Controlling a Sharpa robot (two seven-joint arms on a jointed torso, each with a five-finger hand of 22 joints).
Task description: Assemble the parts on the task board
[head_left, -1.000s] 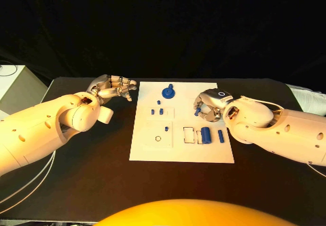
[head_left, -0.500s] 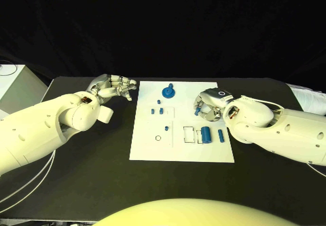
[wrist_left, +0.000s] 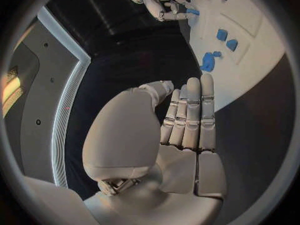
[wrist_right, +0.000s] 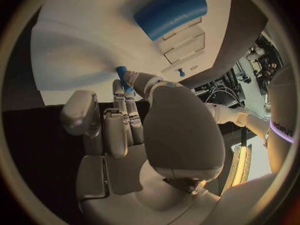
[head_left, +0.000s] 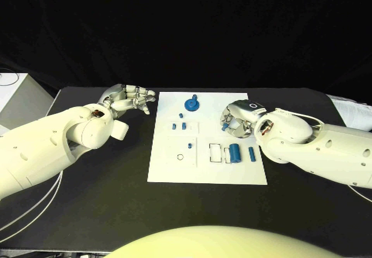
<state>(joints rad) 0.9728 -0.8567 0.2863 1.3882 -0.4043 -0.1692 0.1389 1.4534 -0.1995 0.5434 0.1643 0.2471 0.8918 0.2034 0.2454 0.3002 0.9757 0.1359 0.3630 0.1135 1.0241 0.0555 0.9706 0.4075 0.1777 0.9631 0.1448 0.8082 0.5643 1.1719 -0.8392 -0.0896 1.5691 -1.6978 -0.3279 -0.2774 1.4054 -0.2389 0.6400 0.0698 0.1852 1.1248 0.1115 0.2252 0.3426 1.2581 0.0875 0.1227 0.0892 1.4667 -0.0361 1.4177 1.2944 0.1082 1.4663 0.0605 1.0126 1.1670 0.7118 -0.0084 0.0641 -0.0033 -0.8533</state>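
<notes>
At the far left edge of the white task board [head_left: 208, 166], the left hand [head_left: 126, 99] hovers over the black table [head_left: 101, 199], fingers partly open, holding nothing. Blue parts [head_left: 234, 153] lie across the board. Over its right edge, the right hand [head_left: 238, 119] pinches a small blue peg [wrist_right: 122, 78] in its fingertips.

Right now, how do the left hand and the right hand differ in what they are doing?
The right hand is over the task board and pinches a small blue part in its fingers; the left hand holds nothing. The left hand is beside the board's far left corner, over the black table, its fingers loosely apart. Both are silver hands on white arms.
</notes>
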